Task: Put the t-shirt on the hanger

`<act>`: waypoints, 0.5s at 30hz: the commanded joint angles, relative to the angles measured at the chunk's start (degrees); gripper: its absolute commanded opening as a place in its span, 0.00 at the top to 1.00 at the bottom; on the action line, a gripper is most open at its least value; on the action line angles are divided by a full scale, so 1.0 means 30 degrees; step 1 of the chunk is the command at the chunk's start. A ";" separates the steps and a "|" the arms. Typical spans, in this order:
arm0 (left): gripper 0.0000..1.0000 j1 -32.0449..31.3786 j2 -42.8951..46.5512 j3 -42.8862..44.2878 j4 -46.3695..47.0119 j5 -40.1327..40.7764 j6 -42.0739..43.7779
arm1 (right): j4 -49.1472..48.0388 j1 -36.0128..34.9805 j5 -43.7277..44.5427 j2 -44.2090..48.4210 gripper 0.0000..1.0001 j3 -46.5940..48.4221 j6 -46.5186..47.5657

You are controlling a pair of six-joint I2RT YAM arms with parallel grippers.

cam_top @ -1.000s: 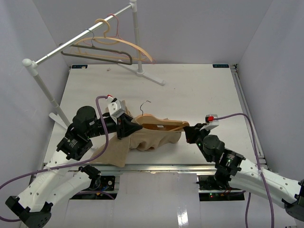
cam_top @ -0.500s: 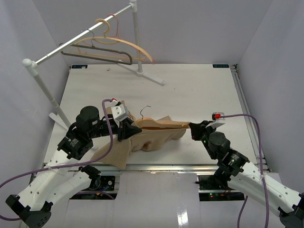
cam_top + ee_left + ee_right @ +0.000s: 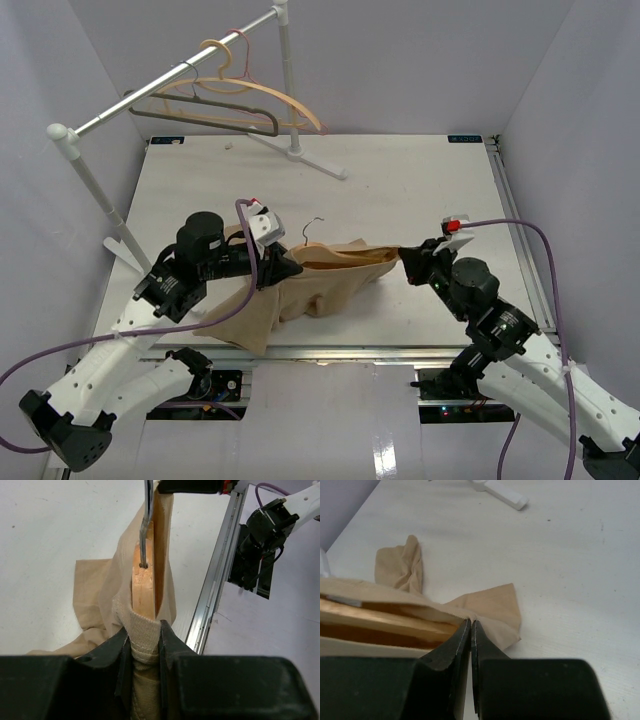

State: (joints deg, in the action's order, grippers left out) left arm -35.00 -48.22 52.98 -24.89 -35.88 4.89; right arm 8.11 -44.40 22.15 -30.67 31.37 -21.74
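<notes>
The tan t-shirt lies at the table's near middle, stretched between both grippers. The light wooden hanger is mostly inside it, and its wire hook sticks out toward the back. My left gripper is shut on the ribbed collar wrapped over the hanger's left shoulder, just left of the hook's wire. My right gripper is shut on the shirt's edge at the hanger's right end. The wood shows inside the fabric there.
A white clothes rail stands at the back left with a dark grey hanger and another wooden hanger on it. Its foot rests on the table's far side. A metal rail runs along the near edge.
</notes>
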 commanded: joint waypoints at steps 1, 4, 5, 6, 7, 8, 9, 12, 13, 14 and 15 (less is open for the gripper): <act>1.00 0.0037 -0.1442 0.1098 0.0729 -0.0295 -0.0028 | 0.1279 0.0151 -0.4421 -0.1313 0.92 0.3836 0.2866; 1.00 0.0008 -0.2267 0.1244 0.1249 -0.0974 -0.0313 | 0.2743 0.0121 -0.6727 -0.2628 0.92 0.5975 0.3370; 1.00 0.0008 -0.2487 0.1227 0.1427 -0.1400 -0.0418 | 0.2945 0.0121 -0.7750 -0.2971 0.92 0.6493 0.3426; 1.00 0.0008 -0.2666 0.1177 0.1643 -0.1833 -0.0520 | 0.3136 0.0121 -0.8907 -0.3340 0.92 0.6915 0.3452; 1.00 0.0008 -0.2804 0.1095 0.1882 -0.2406 -0.0603 | 0.3308 0.0121 -0.9834 -0.3622 0.92 0.7307 0.3412; 1.00 0.0008 -0.2905 0.0941 0.2194 -0.3271 -0.0687 | 0.3454 0.0121 -1.0491 -0.3772 0.92 0.7656 0.3336; 1.00 0.0008 -0.2987 0.0516 0.2968 -0.4417 -0.0873 | 0.3769 0.0104 -1.1263 -0.3890 0.92 0.8007 0.3372; 1.00 0.0008 -0.3571 -0.0247 0.4498 -0.7055 -0.1424 | 0.5242 0.0092 -1.1687 -0.3941 0.92 0.8457 0.4436; 1.00 0.0008 -0.3919 -0.0054 0.4199 -0.7301 -0.1426 | 0.5528 0.0092 -1.1039 -0.3661 0.92 0.8264 0.4657; 1.00 0.0008 -0.4142 0.0084 0.3970 -0.7533 -0.1426 | 0.5595 0.0092 -1.0882 -0.3458 0.92 0.8008 0.5080; 1.00 0.0008 -0.4259 0.0162 0.3806 -0.7979 -0.1427 | 0.5587 0.0092 -1.1480 -0.3303 0.92 0.7641 0.5368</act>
State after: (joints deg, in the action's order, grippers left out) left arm -34.98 -59.30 52.64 -16.72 -49.41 2.04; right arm 21.16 -44.27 -7.90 -42.53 54.15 -10.72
